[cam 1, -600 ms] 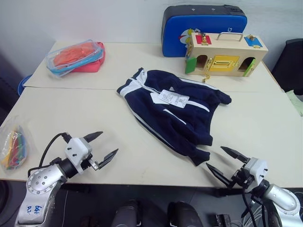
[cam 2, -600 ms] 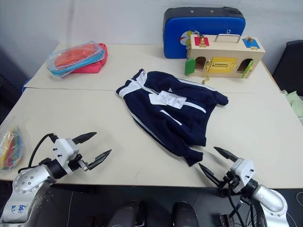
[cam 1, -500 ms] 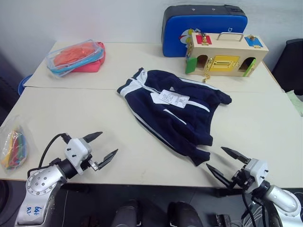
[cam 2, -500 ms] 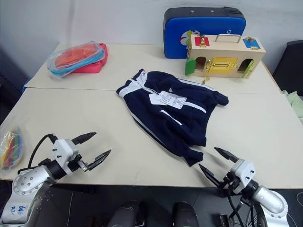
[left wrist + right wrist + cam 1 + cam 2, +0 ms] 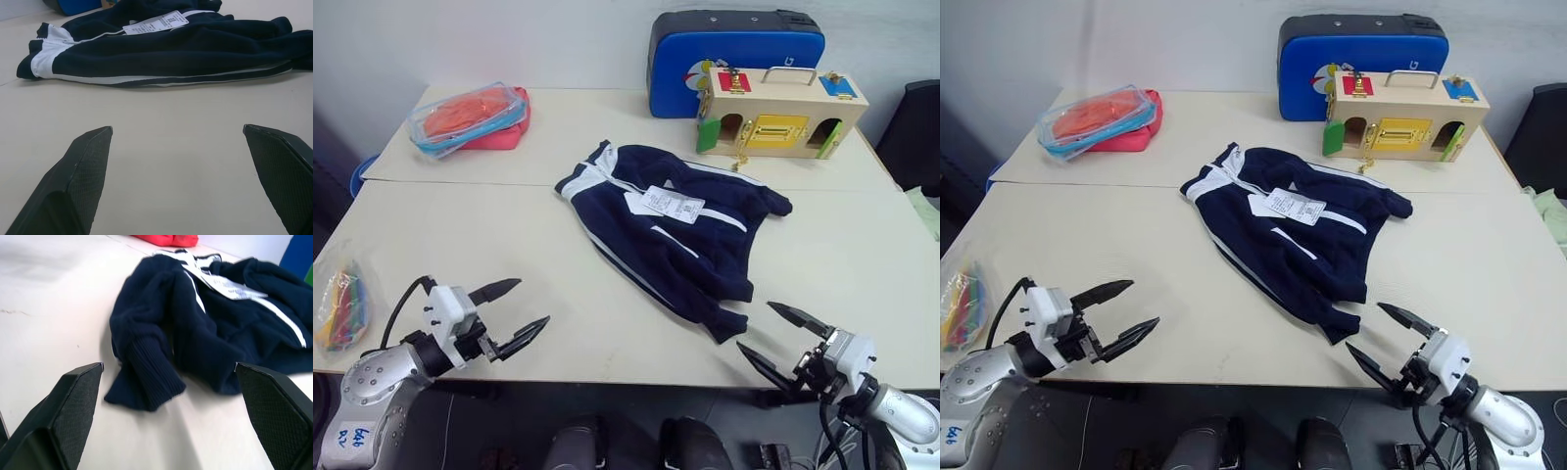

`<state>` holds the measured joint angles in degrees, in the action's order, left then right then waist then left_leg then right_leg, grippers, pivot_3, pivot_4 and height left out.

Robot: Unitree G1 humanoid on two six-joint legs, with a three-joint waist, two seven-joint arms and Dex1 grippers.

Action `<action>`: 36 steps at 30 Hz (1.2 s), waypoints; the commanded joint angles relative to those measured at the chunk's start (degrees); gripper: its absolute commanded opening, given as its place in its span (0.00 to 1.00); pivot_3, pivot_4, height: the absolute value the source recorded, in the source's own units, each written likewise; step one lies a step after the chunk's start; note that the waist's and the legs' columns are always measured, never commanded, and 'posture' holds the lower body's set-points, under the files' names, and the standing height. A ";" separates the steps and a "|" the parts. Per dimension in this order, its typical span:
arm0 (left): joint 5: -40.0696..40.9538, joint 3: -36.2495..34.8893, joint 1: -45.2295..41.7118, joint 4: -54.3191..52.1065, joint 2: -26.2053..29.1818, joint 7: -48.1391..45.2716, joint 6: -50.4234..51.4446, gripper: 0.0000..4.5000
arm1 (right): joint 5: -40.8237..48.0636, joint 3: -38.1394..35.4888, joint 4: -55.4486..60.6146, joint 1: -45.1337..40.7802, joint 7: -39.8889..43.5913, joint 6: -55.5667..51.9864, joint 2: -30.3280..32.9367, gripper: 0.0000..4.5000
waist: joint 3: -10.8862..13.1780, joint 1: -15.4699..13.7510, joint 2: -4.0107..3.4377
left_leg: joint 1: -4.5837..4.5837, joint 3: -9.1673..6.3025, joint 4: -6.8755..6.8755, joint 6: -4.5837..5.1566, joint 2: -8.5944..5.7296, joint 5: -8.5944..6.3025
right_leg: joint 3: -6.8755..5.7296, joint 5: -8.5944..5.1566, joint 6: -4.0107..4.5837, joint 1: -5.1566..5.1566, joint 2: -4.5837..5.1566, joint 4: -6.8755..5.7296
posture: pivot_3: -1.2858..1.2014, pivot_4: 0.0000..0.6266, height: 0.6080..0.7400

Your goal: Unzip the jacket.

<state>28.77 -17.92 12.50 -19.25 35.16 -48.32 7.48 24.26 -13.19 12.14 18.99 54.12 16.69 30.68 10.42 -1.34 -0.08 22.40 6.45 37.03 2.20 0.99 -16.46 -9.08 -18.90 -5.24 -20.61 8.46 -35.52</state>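
Both end effectors gaping, near edge; beige table point(image 5: 489, 235), white wall point(image 5: 509, 39).

Support surface: two cream-topped tables point(image 5: 460, 225) set edge to edge, with a seam running across between them. The jacket point(image 5: 680, 230) lies crumpled near the middle, straddling the seam, white paper tags point(image 5: 666, 204) on top and one ribbed cuff toward the near edge. On the far table: a clear pouch of orange and red items point(image 5: 470, 117) at the left, a blue case point(image 5: 734, 54) at the back, and a wooden latch box point(image 5: 783, 113) in front of it. A clear bag of coloured pieces point(image 5: 340, 304) sits at the near left edge
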 commanded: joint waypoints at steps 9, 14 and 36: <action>2.52 -1.78 -1.91 -1.27 4.55 -4.55 2.08 1.00 | -10.40 15.67 13.87 -17.89 -13.45 -29.88 2.70 1.00 | 0.02 0.58 -0.01 | 0.01 0.00 0.00 -0.17 0.06 -0.12 | 0.03 -0.02 0.04 -0.09 -0.01 -0.03 | 0.52 0.24 1.00; 2.75 -1.98 -2.67 -1.84 5.12 -5.01 3.24 1.00 | -18.76 23.68 10.29 -27.98 -18.16 -35.88 -0.08 1.00 | 0.04 0.15 -0.04 | 0.24 0.02 -0.02 -0.11 0.04 0.03 | 0.00 -0.08 0.13 -0.31 -0.03 -0.02 | 0.52 0.24 1.00; 0.51 -0.20 -6.37 0.27 4.00 -3.97 3.58 1.00 | -0.59 16.18 -3.62 -32.99 21.00 -37.87 16.13 0.00 | 0.09 0.14 0.20 | 0.77 0.17 0.14 0.12 -0.08 0.26 | 0.02 -0.01 0.03 -0.81 -0.05 -0.28 | 0.52 0.24 1.00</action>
<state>29.11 -17.78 6.73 -19.06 38.81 -52.09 11.84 20.02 5.74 10.62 -14.72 68.03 -23.24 44.18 10.51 -1.21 0.11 23.16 6.62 37.17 2.32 0.90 -16.21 -9.07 -18.91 -5.21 -21.40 8.40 -35.78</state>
